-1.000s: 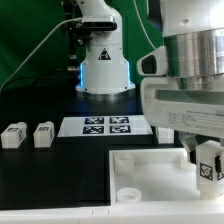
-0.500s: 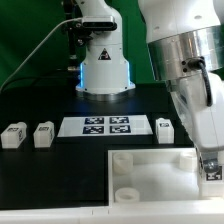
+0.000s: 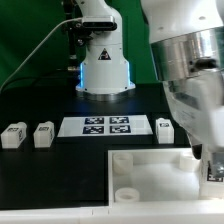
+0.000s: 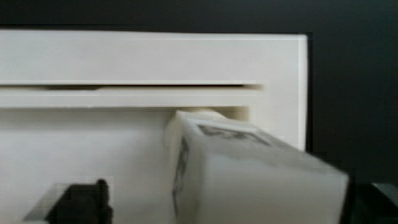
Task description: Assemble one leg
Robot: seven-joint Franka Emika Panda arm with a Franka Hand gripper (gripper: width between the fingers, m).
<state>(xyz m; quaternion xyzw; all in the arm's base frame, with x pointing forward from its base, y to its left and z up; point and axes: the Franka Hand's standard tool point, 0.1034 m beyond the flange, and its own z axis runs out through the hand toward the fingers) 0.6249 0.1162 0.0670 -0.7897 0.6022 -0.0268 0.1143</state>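
Your gripper (image 3: 211, 170) has let go of the leg (image 4: 249, 170) upright over a corner of the tray, seemingly to seat it in a socket.

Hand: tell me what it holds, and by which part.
The hand holds nothing now; it has let go of a leg, at the corner of the large white piece.

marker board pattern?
White marker board with four black-and-white square tags; exterior view shows it best.
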